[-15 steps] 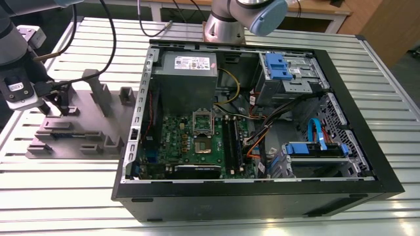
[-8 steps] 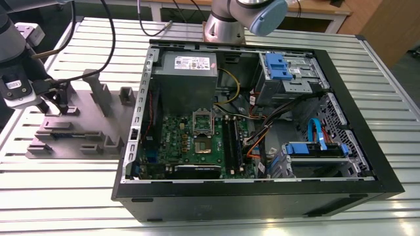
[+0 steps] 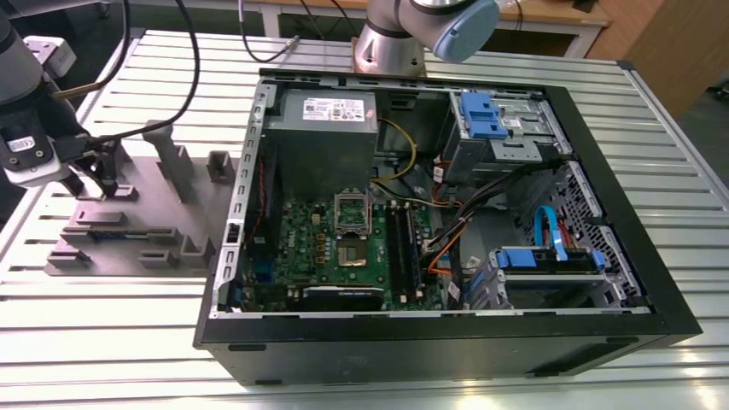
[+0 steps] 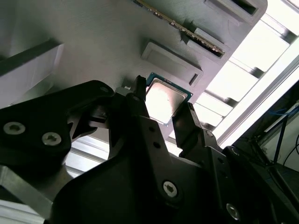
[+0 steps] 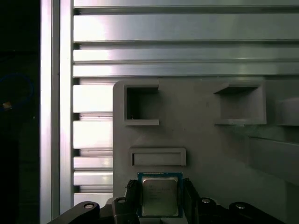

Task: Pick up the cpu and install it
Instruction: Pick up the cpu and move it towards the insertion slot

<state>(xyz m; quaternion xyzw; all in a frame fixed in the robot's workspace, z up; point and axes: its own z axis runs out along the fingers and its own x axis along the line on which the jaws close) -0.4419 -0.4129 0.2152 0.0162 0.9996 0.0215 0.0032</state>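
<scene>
One cpu (image 5: 160,196) on one grey fixture plate (image 5: 205,149), tight between the two fingers (image 5: 132,193) of one gripper (image 5: 160,185)

Strong glare on table slats (image 5: 187,32); pincer (image 4: 163,106) dark, perhaps blurred.

Nothing can be read. The white label (image 3: 330,108) on the grey box (image 3: 319,149) bears only unreadable print; likewise the top of the chip (image 5: 160,196).
</scene>
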